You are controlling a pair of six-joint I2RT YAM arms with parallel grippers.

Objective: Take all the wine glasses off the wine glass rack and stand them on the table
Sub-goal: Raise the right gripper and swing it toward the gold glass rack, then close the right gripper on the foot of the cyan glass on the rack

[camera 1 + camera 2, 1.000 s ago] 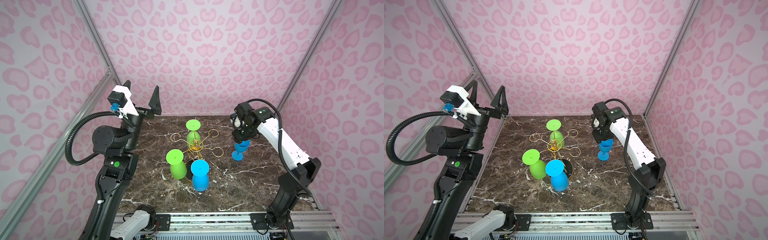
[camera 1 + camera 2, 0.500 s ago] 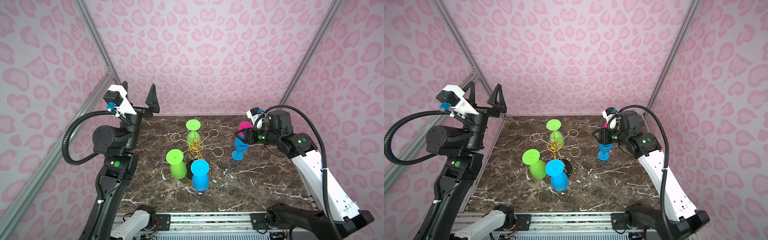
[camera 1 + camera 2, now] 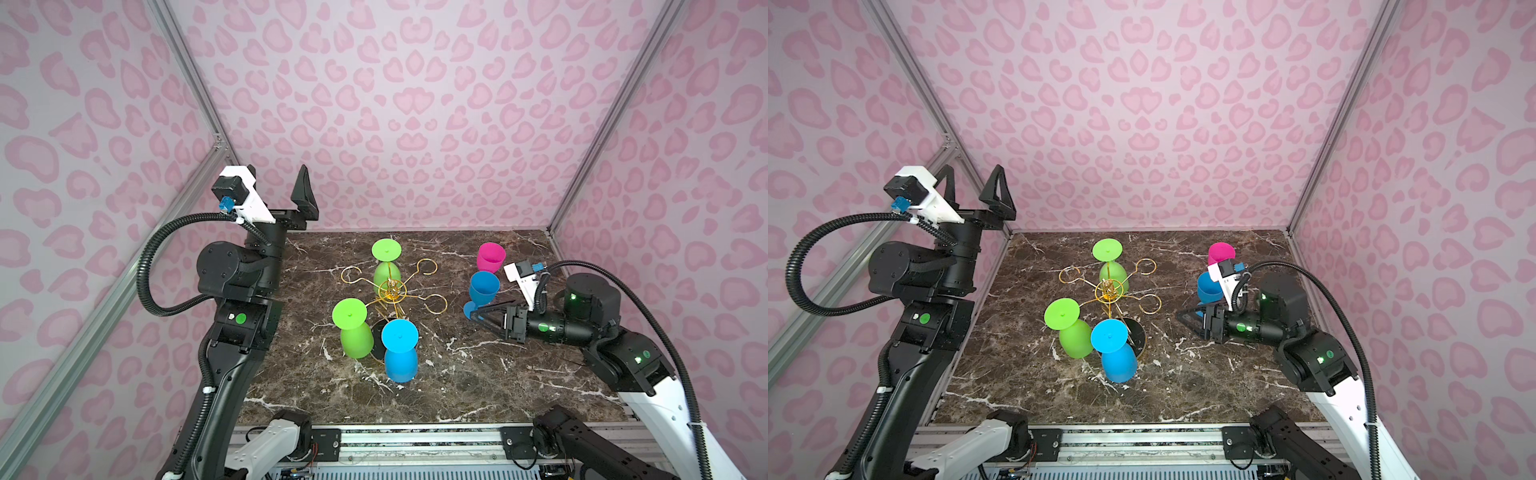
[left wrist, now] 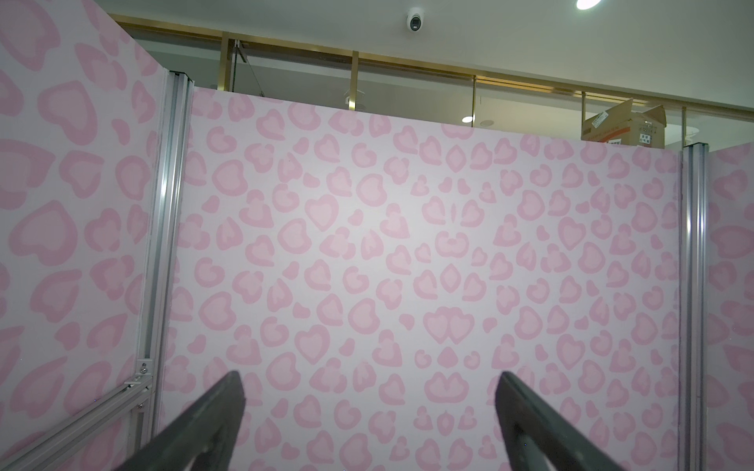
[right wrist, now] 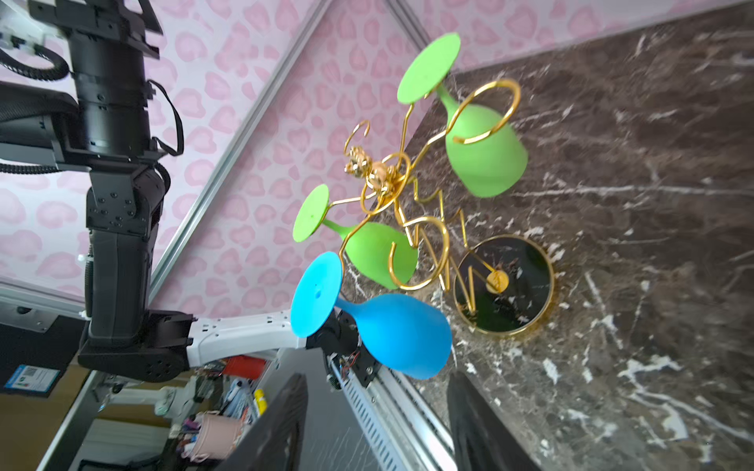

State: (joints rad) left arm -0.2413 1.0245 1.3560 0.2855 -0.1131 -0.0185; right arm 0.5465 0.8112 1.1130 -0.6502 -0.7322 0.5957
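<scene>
The gold wire wine glass rack (image 3: pixel 390 291) (image 3: pixel 1108 291) (image 5: pixel 387 179) stands mid-table on its round black base (image 5: pixel 506 285). Three wine glasses hang upside down from it: a blue one (image 3: pixel 400 353) (image 3: pixel 1117 357) (image 5: pixel 400 338) at the front, a green one (image 3: pixel 355 336) (image 5: pixel 375 248) front-left, another green one (image 3: pixel 387 270) (image 5: pixel 485 155) at the back. My right gripper (image 3: pixel 476 314) (image 3: pixel 1181 316) (image 5: pixel 377 379) is open and empty, well above the table right of the rack, pointing at it. My left gripper (image 3: pixel 277 178) (image 3: pixel 972 176) (image 4: pixel 369 377) is raised at the left, open, facing the back wall.
Two glasses stand upright on the marble table (image 3: pixel 457 386) right of the rack: a blue one (image 3: pixel 483 289) (image 3: pixel 1208 289) just behind my right gripper's fingers, and a pink one (image 3: pixel 490 257) (image 3: pixel 1221 251) farther back. Pink patterned walls enclose three sides.
My right arm has drawn back from over the upright blue glass, risen and turned level toward the rack, its jaws a little narrower. The left arm has barely shifted.
</scene>
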